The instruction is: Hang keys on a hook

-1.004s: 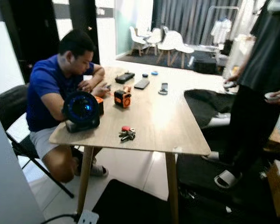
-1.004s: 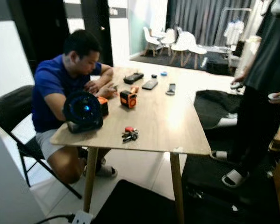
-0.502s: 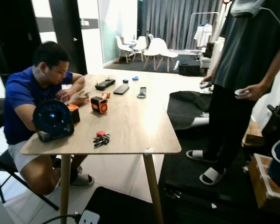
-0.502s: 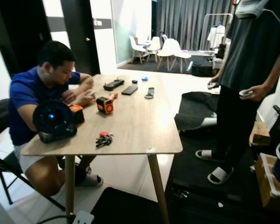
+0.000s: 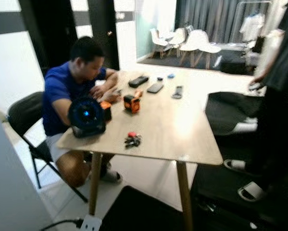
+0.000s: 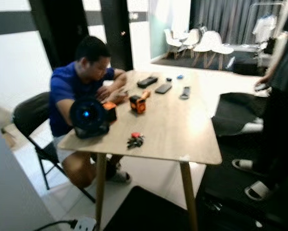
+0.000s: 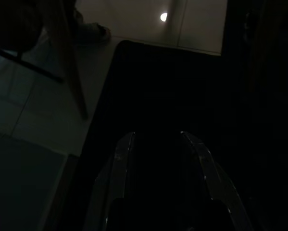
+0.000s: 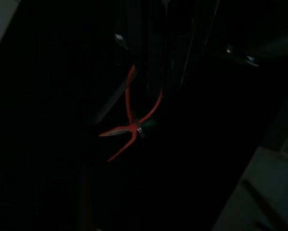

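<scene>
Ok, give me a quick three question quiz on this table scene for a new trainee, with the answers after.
1. True or false: the keys lie on the wooden table, near its front edge.
2. Which thing stands closest to the seated person? A) round black speaker B) dark phone C) white chairs
3. Fill in: the left gripper hangs over a dark ____ on the floor.

Key: 1 true. 2 A. 3 mat.
</scene>
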### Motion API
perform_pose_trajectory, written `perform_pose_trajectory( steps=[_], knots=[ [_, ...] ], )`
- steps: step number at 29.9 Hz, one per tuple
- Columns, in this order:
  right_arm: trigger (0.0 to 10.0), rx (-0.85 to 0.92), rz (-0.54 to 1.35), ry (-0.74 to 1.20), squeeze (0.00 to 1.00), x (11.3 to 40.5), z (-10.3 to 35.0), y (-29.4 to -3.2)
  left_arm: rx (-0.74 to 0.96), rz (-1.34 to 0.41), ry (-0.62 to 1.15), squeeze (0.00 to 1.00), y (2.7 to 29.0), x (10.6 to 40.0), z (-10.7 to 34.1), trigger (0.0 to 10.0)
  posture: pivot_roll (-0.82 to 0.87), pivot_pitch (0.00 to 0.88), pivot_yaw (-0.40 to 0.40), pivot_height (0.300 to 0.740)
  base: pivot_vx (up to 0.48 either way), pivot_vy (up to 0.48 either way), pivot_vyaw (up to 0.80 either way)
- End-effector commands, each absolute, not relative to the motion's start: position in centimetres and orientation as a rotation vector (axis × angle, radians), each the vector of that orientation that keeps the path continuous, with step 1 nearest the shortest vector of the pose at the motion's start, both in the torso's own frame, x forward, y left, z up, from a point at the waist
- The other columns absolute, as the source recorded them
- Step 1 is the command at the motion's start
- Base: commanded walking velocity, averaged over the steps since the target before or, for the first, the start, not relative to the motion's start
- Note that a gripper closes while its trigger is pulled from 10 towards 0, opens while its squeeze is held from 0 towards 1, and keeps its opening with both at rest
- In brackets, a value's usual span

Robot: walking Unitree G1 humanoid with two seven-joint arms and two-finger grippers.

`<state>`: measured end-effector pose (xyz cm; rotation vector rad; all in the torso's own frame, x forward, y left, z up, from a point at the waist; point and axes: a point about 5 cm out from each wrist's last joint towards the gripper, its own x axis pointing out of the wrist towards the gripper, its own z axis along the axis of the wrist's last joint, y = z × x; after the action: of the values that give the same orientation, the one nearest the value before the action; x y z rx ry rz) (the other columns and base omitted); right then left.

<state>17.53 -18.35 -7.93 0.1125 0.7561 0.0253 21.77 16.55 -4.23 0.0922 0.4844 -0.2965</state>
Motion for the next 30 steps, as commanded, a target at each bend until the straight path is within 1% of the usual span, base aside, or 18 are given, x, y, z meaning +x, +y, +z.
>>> perform_pose_trajectory(
  steps=[1,30],
  knots=[
    [10.0,0.117,0.029,0.759,0.00,17.42,-8.02,-18.05,0.095,-0.277,0.502,0.00,17.15,21.52,-4.44,10.0,0.07,0.031,0.018,0.740,0.000,0.000,0.80],
    [10.0,0.097,0.047,0.762,0.00,17.52,-7.99,-18.06,0.103,-0.276,0.531,0.00,17.21,21.46,-4.69,10.0,0.07,0.007,0.012,0.740,0.000,0.000,0.80]
  ],
)
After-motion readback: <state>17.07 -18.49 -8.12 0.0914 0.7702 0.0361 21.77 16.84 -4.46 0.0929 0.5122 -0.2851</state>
